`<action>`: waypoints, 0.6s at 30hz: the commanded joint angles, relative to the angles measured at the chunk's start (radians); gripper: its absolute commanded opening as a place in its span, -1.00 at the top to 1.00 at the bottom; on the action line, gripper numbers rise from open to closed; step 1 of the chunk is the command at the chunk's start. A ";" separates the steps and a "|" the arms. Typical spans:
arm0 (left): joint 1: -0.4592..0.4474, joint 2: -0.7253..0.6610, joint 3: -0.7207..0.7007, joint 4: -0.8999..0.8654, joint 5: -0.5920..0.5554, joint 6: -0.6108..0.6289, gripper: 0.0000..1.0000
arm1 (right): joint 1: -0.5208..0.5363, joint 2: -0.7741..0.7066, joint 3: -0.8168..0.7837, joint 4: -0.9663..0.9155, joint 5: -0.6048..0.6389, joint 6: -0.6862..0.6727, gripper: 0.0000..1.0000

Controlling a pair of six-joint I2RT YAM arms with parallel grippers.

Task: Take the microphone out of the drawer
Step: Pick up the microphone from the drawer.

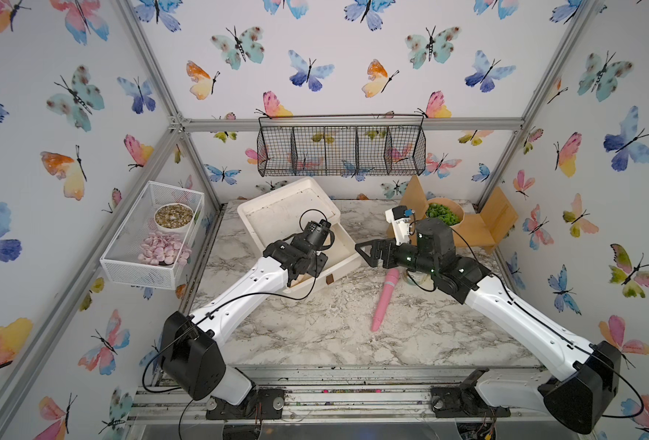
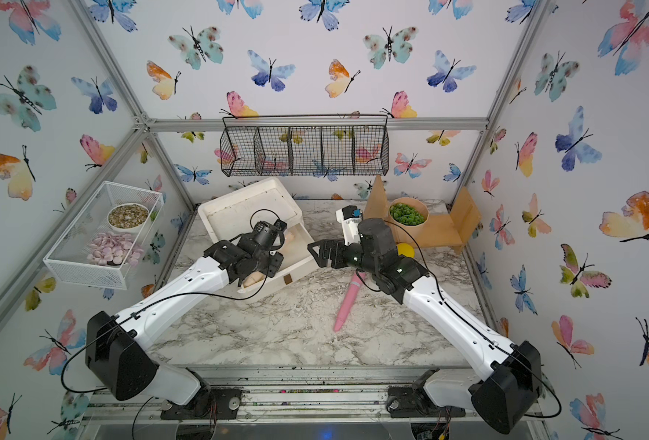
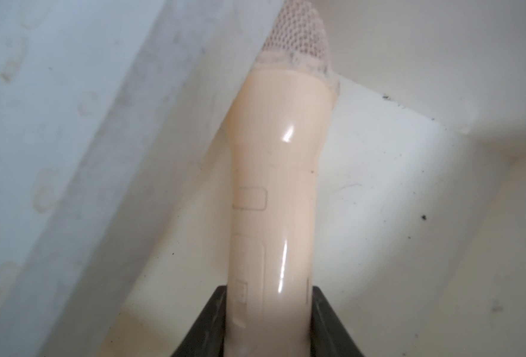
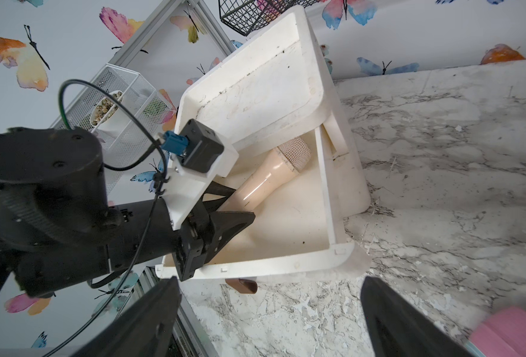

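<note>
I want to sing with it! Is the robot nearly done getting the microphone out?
About halfway. Done: the drawer is open. In hand: the left gripper is shut on the microphone by its handle. Left: the microphone is inside the drawer and must be lifted out. The right gripper hangs open nearby.

Both arms are built alike from where I stand. The left arm (image 1: 239, 293) and the right arm (image 1: 525, 324) wear long glossy white shells dotted with small dark screw holes, joined by bulky matte black joint housings (image 1: 191, 362). A thin black cable (image 4: 77, 81) is clipped along each shell. Small green lights (image 1: 407, 260) glow on the right arm's black wrist section. Each wrist carries a white bracket (image 4: 187, 188) with a little black camera box (image 4: 199, 148) and a blue plug (image 4: 173, 145). The left claw (image 4: 240, 202) and right claw (image 4: 271, 278) are black with wedge-shaped fingers.
</note>
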 commanded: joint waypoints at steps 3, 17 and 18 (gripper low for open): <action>-0.015 -0.028 0.006 -0.029 0.068 0.069 0.20 | -0.002 0.011 0.011 0.020 0.009 -0.014 -0.97; -0.015 -0.017 0.016 -0.015 0.096 0.200 0.30 | -0.002 0.001 0.022 -0.011 0.032 -0.040 -0.96; -0.016 -0.020 0.015 -0.016 0.091 0.205 0.30 | -0.003 0.003 0.022 -0.009 0.032 -0.039 -0.97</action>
